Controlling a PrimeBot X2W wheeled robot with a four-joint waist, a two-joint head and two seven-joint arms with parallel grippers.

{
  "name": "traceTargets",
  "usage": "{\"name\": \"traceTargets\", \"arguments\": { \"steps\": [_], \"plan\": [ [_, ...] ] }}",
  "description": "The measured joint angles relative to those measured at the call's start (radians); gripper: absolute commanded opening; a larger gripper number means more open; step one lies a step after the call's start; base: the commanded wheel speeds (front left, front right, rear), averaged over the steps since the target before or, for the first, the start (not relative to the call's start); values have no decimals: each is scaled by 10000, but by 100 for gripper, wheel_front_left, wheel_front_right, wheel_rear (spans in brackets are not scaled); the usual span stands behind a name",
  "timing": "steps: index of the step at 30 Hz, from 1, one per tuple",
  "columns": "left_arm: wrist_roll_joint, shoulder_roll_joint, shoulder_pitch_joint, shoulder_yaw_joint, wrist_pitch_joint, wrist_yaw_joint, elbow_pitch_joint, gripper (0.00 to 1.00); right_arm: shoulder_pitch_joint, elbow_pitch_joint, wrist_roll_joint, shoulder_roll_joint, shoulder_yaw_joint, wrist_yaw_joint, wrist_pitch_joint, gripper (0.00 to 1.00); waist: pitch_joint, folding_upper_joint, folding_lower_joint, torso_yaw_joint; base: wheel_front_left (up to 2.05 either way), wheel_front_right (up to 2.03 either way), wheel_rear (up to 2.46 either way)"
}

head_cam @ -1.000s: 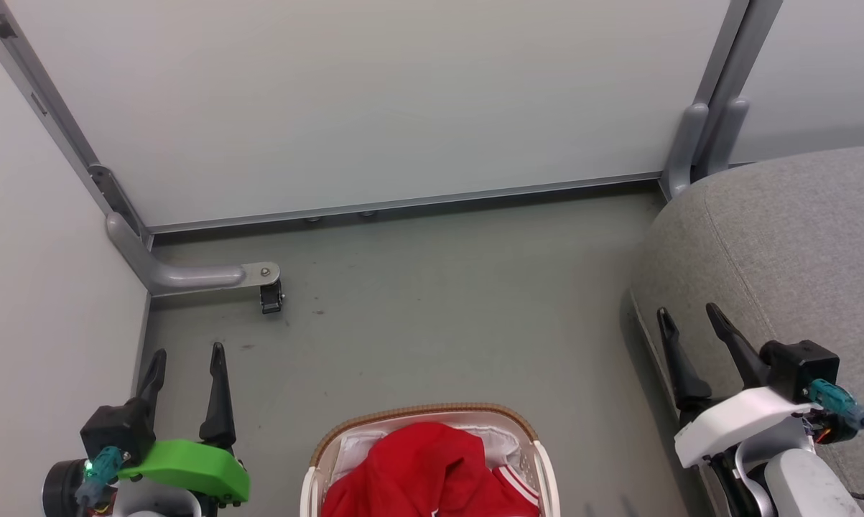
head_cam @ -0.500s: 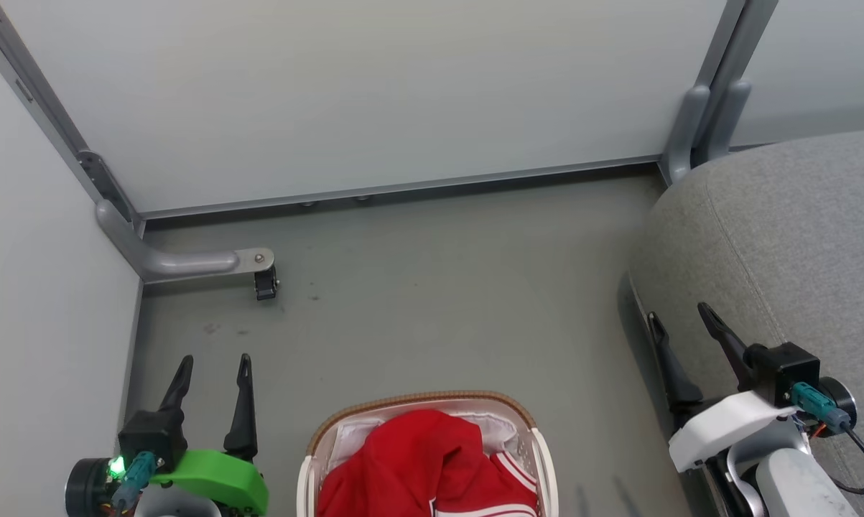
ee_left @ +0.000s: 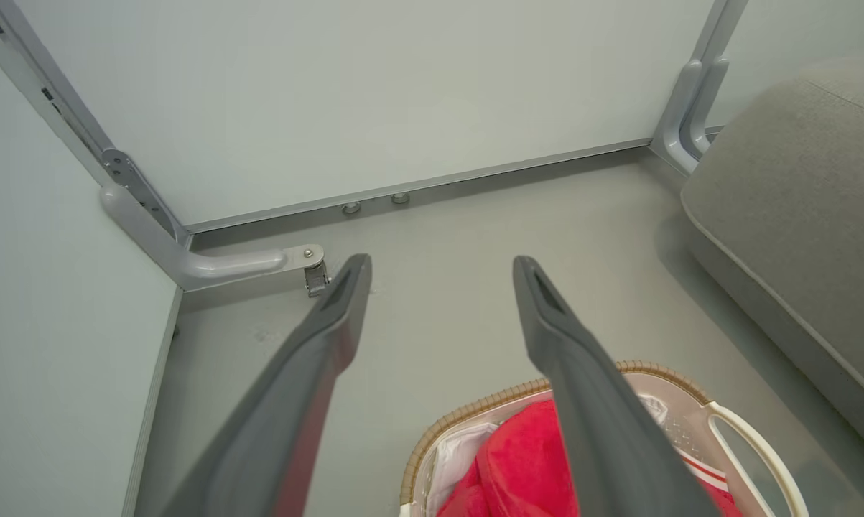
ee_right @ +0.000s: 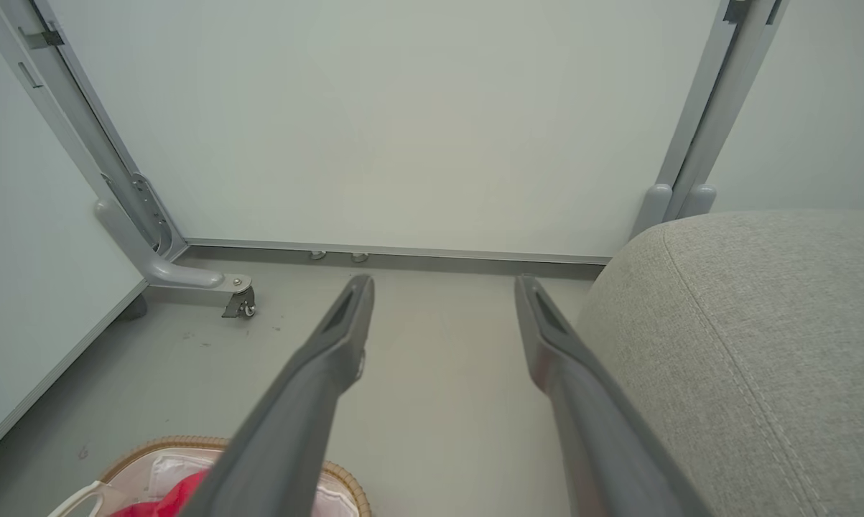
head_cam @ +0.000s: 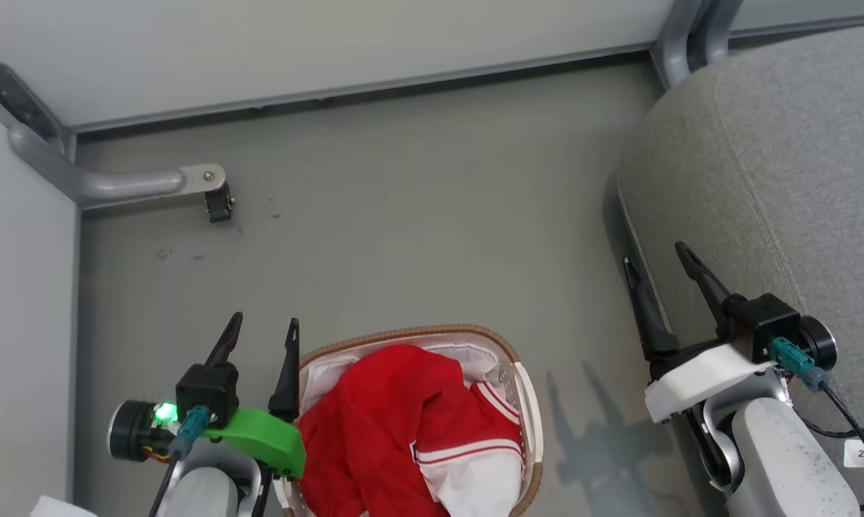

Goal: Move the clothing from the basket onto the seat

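Red clothing (head_cam: pixel 396 416) with white panels and striped trim is heaped in the white basket (head_cam: pixel 528 416) with a brown rim, low in the head view. My left gripper (head_cam: pixel 263 327) hangs open just left of the basket's rim, holding nothing. My right gripper (head_cam: pixel 654 255) is open and empty over the left edge of the grey seat (head_cam: pixel 776 158). The left wrist view shows the clothing (ee_left: pixel 518 467) and basket (ee_left: pixel 661 373) under the open left gripper (ee_left: pixel 439 262). The right wrist view has the seat (ee_right: pixel 748 345) beside the open right gripper (ee_right: pixel 442 280) and the basket (ee_right: pixel 159 445) at bottom left.
Pale partition walls (head_cam: pixel 331 43) close the floor (head_cam: pixel 417 215) at the back and left. A grey metal foot with a small caster (head_cam: pixel 218 201) juts out from the left corner. Another frame post (head_cam: pixel 683 36) stands by the seat's far corner.
The head camera has tilted down, so the whole scene slid up the picture and more of the basket shows. The left gripper now sits closer to the basket rim. Both grippers stay open.
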Motion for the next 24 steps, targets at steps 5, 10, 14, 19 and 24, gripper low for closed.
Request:
{"name": "traceTargets", "arguments": {
  "steps": [5,10,14,19,24],
  "plan": [
    [-10,-29,-527,-414,-12,-13,173,100,-236,-117,-15,121,13,0,0,100,784,0,0,-237,0,0,0],
    [-35,4,-978,-1317,-12,-13,420,100,-566,-257,-15,222,67,0,-2,100,1582,0,3,-490,0,0,0],
    [-153,176,-1332,-2082,-12,-13,734,100,-795,-322,-15,280,130,0,-12,100,2182,0,3,-699,0,0,0],
    [-506,272,-1749,-2558,-12,-13,1101,100,-1024,-403,17,334,159,0,-12,100,2873,0,3,-962,0,0,0],
    [-546,510,-2316,-3329,-12,-15,1687,100,-1254,-403,332,378,165,0,-13,100,3610,0,3,-1202,0,0,0]
  ]
}}
